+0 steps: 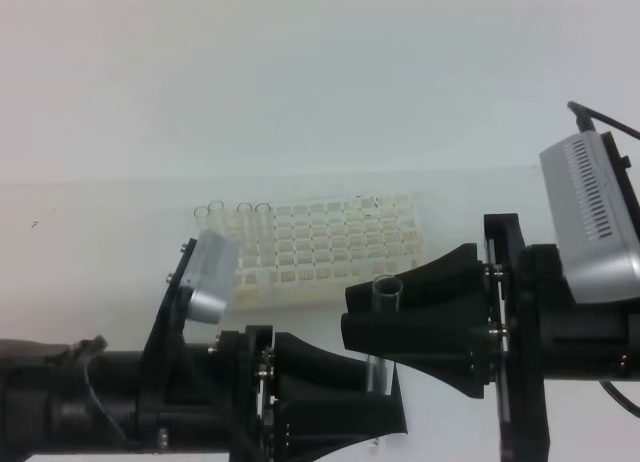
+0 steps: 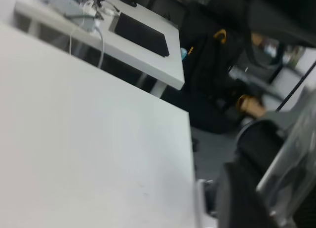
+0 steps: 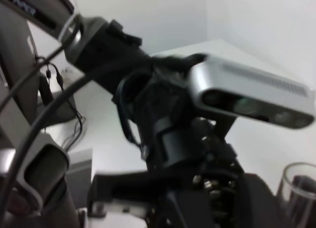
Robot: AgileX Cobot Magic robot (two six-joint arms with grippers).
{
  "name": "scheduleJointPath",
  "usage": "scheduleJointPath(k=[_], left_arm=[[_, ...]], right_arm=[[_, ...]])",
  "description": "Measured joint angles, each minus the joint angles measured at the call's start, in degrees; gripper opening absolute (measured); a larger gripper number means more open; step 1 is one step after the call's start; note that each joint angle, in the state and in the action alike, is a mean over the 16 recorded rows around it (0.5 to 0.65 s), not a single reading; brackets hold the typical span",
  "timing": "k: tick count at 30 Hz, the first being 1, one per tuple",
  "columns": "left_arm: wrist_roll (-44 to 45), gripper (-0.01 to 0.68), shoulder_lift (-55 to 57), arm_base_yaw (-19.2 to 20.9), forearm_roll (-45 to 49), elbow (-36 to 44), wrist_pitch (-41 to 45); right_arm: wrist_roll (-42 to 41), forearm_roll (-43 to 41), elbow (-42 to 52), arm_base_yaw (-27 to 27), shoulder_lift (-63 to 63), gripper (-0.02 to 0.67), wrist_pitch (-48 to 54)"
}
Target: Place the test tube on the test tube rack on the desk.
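Note:
A clear test tube [image 1: 385,294] stands upright in the air in front of the white test tube rack [image 1: 330,247] on the desk [image 1: 110,242]. My right gripper [image 1: 350,312] reaches in from the right and is shut on the tube's upper part. My left gripper [image 1: 385,387] comes from the lower left, its jaws slightly apart at the tube's lower end. The tube's rim [image 3: 298,188] shows at the bottom right of the right wrist view. In the left wrist view the tube [image 2: 296,134] is a blurred clear shape at the right edge.
Several other clear tubes [image 1: 215,214] stand in the rack's left end. The left arm's grey camera [image 1: 212,277] sits just in front of the rack's left corner. The left wrist view shows the desk's edge [image 2: 190,139] and another table [image 2: 143,45] beyond.

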Motion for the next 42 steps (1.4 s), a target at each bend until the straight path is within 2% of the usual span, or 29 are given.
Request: scheduleJointPath(k=[5,8,10,14,23,29,32,42], left_arm=[[-8.03,0.406,0.00,0.00,0.00,-0.02,0.16],[-11.37,0.439,0.00,0.00,0.00,-0.03,0.29],[-12.77,0.437,0.00,0.00,0.00,-0.03,0.30],[-13.88,0.381,0.00,0.00,0.00,-0.03,-0.08],[-13.76,0.142,0.00,0.00,0.00,-0.72,-2.38],[-13.50,0.027,-0.58,0.00,0.48,-2.27,-2.22],[-13.92,0.001,-1.93,0.00,1.62,-3.07,-2.27],[-22.64,0.000,-13.22,0.00,10.62,-4.20,-8.65]], right_arm=[[-0.02,-0.32,0.00,0.00,-0.17,0.120,-1.15],[0.07,-1.09,0.00,0.00,-0.78,0.120,-2.07],[0.42,-1.80,0.00,0.00,-1.55,0.120,-2.86],[2.04,-3.66,0.00,0.00,-3.97,0.120,-5.04],[8.39,-8.10,0.00,0.00,-10.19,0.120,-14.28],[11.52,-9.25,0.00,0.00,-11.37,0.120,-20.01],[12.18,-9.29,0.00,0.00,-10.86,0.120,-21.80],[12.43,-9.22,0.00,0.00,-8.40,0.120,-22.49]])
